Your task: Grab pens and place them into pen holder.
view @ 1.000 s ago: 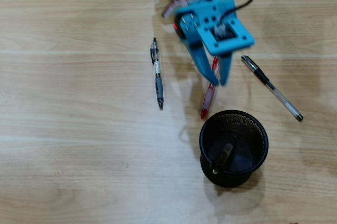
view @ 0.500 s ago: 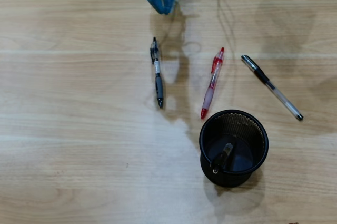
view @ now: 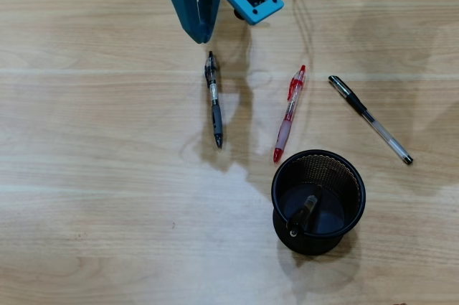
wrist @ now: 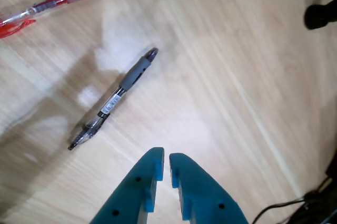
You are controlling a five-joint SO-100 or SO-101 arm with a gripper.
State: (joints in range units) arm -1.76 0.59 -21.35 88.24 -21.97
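We observe a light wooden desk (view: pixel 86 197) carrying a round black mesh pen holder (view: pixel 354 213), which stands upright toward the lower right of the overhead view. Inside it a black pen (view: pixel 303 215) leans tilted, its lower end toward the holder's centre and its upper end against the near-left rim.

Three pens lie flat on the desk outside the holder. The red pen (view: pixel 288 114) lies just above and left of the holder, its lower tip close to the rim but apart from it. The clear pen with a grey sleeve (view: pixel 214 100) lies further left of the holder, roughly parallel to the red pen and well apart from it. The clear pen with a black cap (view: pixel 370 120) lies above and right of the holder, slanting down toward the right, clear of the rim.

The blue gripper (view: pixel 198 31) sits at the top of the overhead view, far above and left of the holder, just above the upper end of the grey-sleeved pen. In the wrist view its fingers (wrist: pixel 149 174) are pressed nearly together with only a thin slit between them, gripping nothing. We cannot say from either view how high the gripper is above the desk. A dark cable appears at the lower right edge of the wrist view.
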